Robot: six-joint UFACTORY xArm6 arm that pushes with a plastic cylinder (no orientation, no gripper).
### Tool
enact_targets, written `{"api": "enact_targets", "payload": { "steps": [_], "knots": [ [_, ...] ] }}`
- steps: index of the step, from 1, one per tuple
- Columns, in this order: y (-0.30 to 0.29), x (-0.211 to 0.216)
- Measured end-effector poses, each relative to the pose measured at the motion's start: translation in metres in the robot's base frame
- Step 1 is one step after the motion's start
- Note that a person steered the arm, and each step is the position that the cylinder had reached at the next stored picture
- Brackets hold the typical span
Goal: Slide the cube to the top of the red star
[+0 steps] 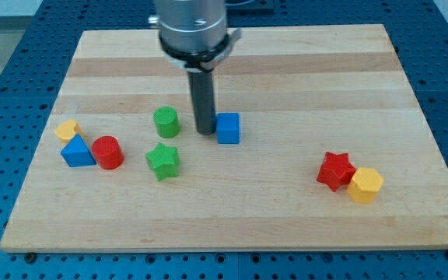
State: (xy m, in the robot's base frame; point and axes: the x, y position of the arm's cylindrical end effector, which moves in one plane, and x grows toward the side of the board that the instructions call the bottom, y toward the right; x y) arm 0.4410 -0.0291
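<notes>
A blue cube (228,128) sits near the board's middle. My tip (205,131) stands right at the cube's left side, touching or nearly touching it. The red star (335,170) lies at the view's lower right, well to the right of and below the cube. A yellow hexagon block (365,185) touches the star's lower right side.
A green cylinder (166,122) and a green star (162,161) lie left of my tip. At the view's left are a small yellow block (68,130), a blue triangle block (77,152) and a red cylinder (108,152). The wooden board (286,70) ends in blue perforated table all round.
</notes>
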Motion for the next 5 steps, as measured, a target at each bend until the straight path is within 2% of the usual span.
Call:
{"api": "enact_targets", "payload": {
  "steps": [1,2,3,4,5],
  "knots": [
    [0.073,0.000],
    [0.109,0.023],
    [0.089,0.042],
    [0.123,0.045],
    [0.107,0.045]
  ]
}}
